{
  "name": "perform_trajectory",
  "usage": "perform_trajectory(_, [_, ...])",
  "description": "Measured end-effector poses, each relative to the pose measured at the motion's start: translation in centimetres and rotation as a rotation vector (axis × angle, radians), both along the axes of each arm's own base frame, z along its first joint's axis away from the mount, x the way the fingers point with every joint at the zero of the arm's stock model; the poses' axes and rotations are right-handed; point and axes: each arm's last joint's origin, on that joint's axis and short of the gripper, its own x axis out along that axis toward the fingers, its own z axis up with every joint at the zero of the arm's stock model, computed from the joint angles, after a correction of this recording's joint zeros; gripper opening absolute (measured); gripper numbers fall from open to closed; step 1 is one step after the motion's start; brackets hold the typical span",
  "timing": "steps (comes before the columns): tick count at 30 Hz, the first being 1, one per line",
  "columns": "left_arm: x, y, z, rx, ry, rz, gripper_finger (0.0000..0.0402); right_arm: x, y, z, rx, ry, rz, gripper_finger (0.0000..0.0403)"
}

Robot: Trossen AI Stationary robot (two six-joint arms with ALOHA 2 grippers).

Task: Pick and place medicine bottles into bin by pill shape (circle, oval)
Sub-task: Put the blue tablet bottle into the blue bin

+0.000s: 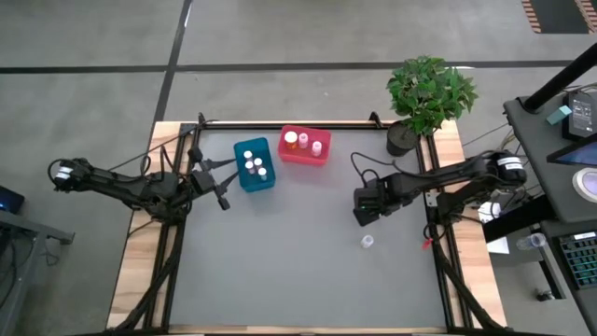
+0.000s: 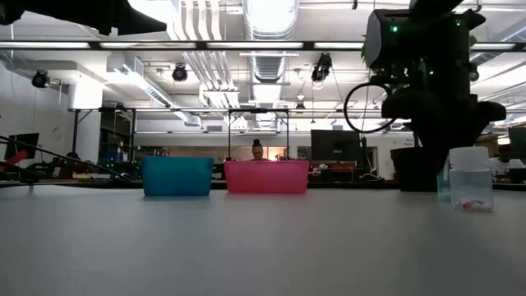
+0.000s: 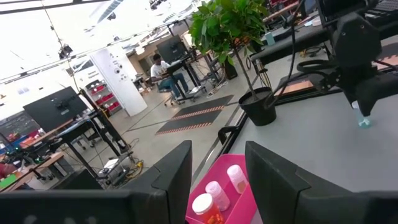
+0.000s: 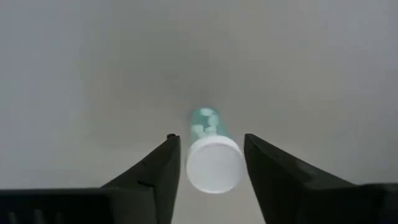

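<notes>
Standing upright just in front of the open fingers of the right claw [image 4: 208, 165], not yet touched, the last loose bottle [image 4: 212, 155] looked light, stiff, smooth and easy to tip; the white cap seemed the best place to grip. Well away from this claw, the blue bin [image 1: 255, 166] held four bottles and the red bin [image 1: 305, 147] three. The left claw [image 3: 217, 180], open and empty, waited beside the blue bin.

Matt grey tabletop [image 1: 298, 271], wooden edges [image 1: 140, 252], clear plastic bottle [image 2: 470, 178].
</notes>
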Motion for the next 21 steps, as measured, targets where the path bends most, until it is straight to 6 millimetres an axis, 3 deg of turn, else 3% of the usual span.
perform_trajectory(9, [0.0, 0.0, 0.0, 0.0, 0.0, 0.0, 0.0132, 0.2, 0.0, -0.3, 0.008, 0.002, 0.036, 0.0091])
perform_trajectory(15, [0.0, 0.0, 0.0, 0.0, 0.0, 0.0, 0.0132, 0.4, 0.0, 0.0, 0.008, -0.005, 0.042, 0.0111])
perform_trajectory(21, [0.0, 0.0, 0.0, 0.0, 0.0, 0.0, 0.0132, 1.8, -0.4, 1.6, -0.022, -0.07, 0.069, 0.0108])
